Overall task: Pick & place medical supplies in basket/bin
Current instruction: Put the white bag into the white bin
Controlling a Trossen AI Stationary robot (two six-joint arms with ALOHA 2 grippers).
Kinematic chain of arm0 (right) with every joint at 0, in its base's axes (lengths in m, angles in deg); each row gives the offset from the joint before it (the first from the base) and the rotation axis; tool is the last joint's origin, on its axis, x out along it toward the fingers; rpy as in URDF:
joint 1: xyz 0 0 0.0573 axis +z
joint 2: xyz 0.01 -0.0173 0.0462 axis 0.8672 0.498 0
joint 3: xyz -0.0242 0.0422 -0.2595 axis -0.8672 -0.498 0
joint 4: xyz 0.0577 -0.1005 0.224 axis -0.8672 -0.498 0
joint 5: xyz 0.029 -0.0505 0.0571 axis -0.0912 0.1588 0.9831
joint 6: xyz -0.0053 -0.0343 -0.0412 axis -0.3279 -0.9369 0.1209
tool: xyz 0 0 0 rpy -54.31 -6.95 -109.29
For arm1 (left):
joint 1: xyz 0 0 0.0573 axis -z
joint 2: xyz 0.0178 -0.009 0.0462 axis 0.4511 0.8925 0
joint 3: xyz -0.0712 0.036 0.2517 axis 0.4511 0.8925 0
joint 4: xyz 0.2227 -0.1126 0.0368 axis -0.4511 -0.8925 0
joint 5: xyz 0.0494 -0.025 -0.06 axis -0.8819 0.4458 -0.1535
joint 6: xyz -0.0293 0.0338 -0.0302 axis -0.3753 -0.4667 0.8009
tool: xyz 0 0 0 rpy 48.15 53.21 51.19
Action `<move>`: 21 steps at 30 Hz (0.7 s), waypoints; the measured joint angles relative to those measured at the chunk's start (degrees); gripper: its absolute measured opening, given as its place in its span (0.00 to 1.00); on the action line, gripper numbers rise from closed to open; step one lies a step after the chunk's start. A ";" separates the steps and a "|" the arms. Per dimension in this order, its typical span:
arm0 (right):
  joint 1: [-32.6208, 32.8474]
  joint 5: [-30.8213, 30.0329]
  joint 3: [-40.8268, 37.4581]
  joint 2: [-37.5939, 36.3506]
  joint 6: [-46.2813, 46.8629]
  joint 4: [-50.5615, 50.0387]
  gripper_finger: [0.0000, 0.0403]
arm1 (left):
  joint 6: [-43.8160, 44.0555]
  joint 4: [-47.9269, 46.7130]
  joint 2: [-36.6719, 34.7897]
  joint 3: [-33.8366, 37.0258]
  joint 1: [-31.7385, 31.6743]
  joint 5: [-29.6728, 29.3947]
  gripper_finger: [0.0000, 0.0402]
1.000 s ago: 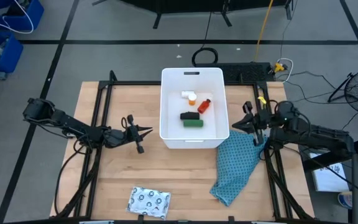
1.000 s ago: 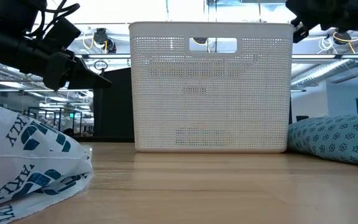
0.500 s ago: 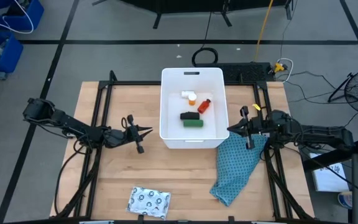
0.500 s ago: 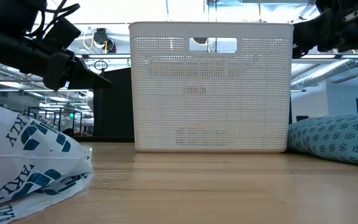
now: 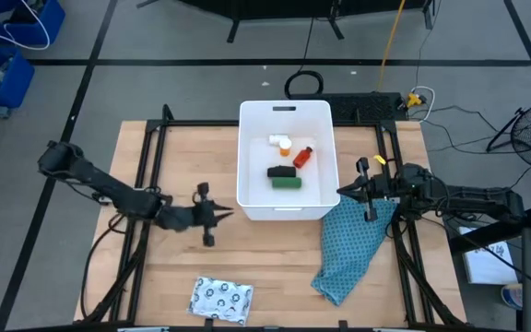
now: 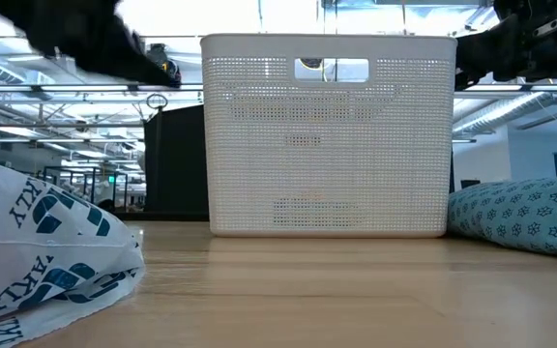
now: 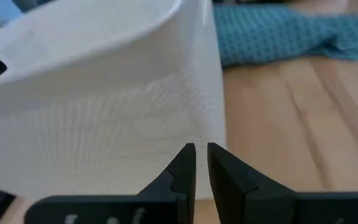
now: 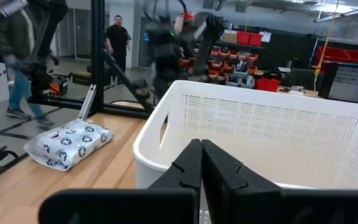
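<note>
We see the left gripper (image 5: 224, 214), fingers nearly closed and empty, beside the basket (image 5: 250, 198); the right gripper (image 5: 343, 192) waits closed. Remaining: silvery packet (image 5: 220, 299), lying well in front of those fingers on the tabletop (image 5: 275, 267); we judge reaching it comes next.

Counted: one white basket (image 5: 285, 113); inside, one red bottle (image 5: 302, 156), one black block (image 5: 282, 171), one green block (image 5: 287, 183), one orange vial (image 5: 284, 143). One silvery packet (image 5: 220, 298), one teal cloth (image 5: 350, 247).

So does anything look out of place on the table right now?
Yes: the silvery packet lies alone near the table's front edge, outside the white bin, and the teal cloth sits crumpled against the bin's corner.
</note>
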 joint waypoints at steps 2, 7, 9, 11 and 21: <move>0.00 0.00 -0.02 0.00 -0.64 -0.08 0.00 | 4.74 -13.10 1.65 -8.20 2.70 -2.08 0.12; 0.00 0.00 -0.05 0.00 -0.95 0.22 0.00 | 15.83 -30.01 6.63 -22.74 9.25 -2.42 0.12; 0.00 0.00 -0.08 0.02 -0.94 0.63 0.00 | 18.19 -34.32 8.97 -26.29 12.23 -3.09 0.12; 0.00 0.00 -0.11 0.04 -0.78 0.92 0.00 | 21.64 -37.21 11.75 -29.44 15.25 -3.68 0.12; 0.00 0.04 -0.11 0.07 2.18 0.95 0.00 | 37.10 -44.96 30.12 -49.34 23.19 -0.85 0.23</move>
